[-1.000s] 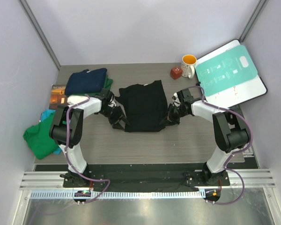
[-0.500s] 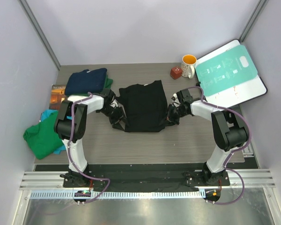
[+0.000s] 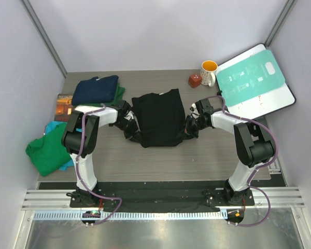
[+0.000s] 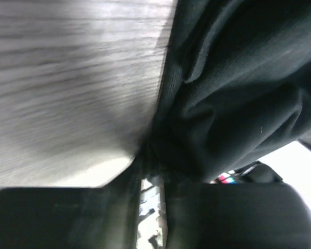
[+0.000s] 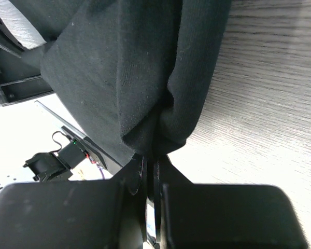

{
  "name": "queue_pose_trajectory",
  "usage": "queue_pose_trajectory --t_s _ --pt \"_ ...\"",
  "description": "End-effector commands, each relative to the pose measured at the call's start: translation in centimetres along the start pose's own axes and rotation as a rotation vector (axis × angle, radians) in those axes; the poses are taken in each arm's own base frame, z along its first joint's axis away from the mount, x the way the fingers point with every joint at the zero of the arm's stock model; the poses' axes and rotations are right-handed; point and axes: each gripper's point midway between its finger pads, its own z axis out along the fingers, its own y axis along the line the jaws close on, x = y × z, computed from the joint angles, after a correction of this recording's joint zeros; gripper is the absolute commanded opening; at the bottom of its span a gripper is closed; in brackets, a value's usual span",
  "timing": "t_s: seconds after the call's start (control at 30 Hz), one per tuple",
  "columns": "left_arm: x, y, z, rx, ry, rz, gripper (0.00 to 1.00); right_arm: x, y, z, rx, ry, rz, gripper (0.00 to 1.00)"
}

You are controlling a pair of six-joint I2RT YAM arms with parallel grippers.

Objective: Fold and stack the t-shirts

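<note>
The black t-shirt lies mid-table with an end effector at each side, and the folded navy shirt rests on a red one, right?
Not quite: the top view shows the navy shirt resting on a green one, not red. The black t-shirt does lie in the middle, the left end effector and right end effector at its sides.
</note>
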Motion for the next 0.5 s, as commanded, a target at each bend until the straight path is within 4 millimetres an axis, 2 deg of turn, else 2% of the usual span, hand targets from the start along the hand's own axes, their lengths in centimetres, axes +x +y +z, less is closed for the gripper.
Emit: queue_pose_trajectory --t_s 0.0,0.17,0.27,0.43,0.47 --pt "0.0 -0.2 0.4 0.001 -0.023 0.026 0.02 -1.0 1.5 -0.5 -0.038 -0.024 -0.02 0.01" --pt "-0.4 -1.1 -1.8 -0.013 -0.08 0.057 0.0 -1.0 1.9 -0.9 -0.048 -0.037 -0.025 0.01" --pt "-0.7 -1.9 -3.7 0.0 -0.113 0.052 0.0 -1.5 2.9 -1.6 -0.064 -0.062 -0.039 0.01" --pt "-2.9 -3.6 -7.9 0.011 -0.216 0.062 0.0 -3.1 5.8 -3.6 -0.116 -0.125 -0.072 0.01" --pt "-3.5 -4.6 -9.0 0.021 -0.24 0.075 0.0 -3.4 6.3 -3.8 -0.124 -0.134 -0.077 0.01"
